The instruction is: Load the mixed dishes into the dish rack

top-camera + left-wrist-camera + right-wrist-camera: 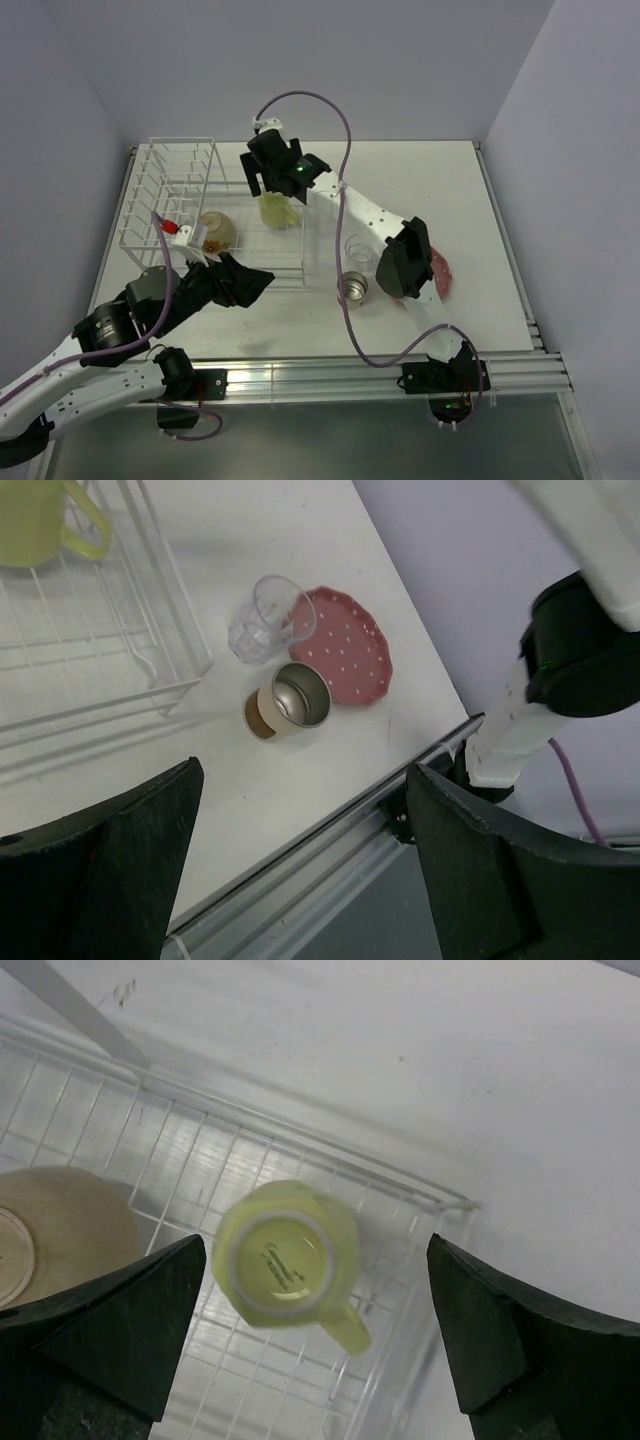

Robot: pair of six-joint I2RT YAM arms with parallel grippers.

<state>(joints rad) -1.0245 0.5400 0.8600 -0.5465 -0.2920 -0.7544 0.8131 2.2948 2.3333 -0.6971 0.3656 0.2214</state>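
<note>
Bright diffuse light; soft shadows on table [420,180]; right wrist view hazy; jaws dark, blurred.

Looks like a robotics lab test cell to me, not anyone's kitchen. The white surface [420,200] is boxed in by plain lavender walls [300,60] at the back and both sides. An aluminium rail [320,380] runs along its near edge, with the left arm [105,328] and right arm [365,210] mounted there. A purple cable [347,135] loops off the right one. The homey bits include a white wire dish rack [170,190] toward the far left corner, a pink dotted plate [350,650] and a steel cup [298,695], laid out like props.
</note>
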